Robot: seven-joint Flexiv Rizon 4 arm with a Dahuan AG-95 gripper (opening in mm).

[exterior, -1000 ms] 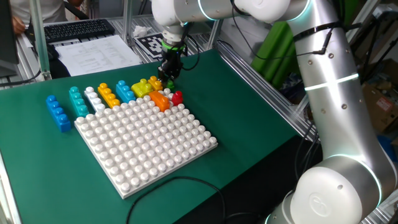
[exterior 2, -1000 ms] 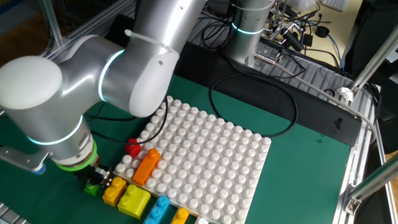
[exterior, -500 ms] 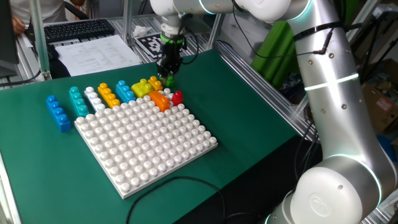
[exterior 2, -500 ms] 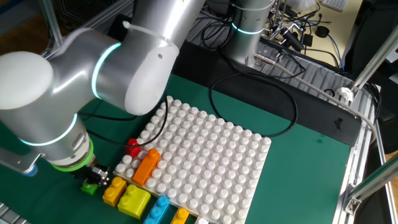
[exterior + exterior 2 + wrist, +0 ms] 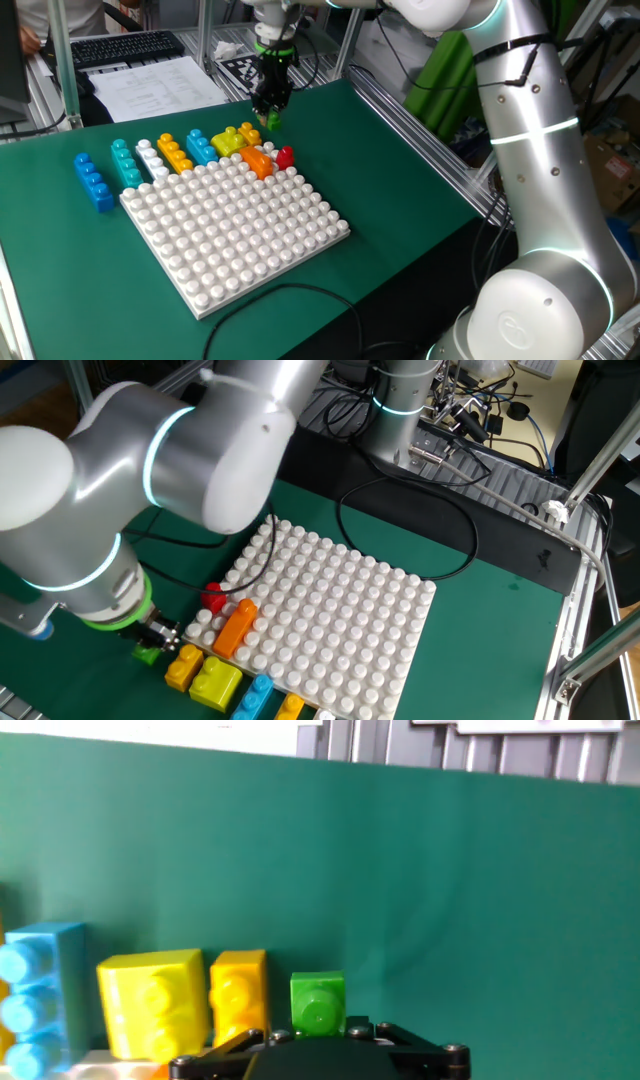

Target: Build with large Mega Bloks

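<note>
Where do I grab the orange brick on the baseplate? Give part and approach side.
Pinch the orange brick across its two long sides, mid-length, coming straight down from above. It lies studs up on the baseplate and is narrowest that way.

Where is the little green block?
In one fixed view the green block is pinched in the gripper, lifted above the green mat just behind the yellow blocks at the white baseplate's far corner.
</note>
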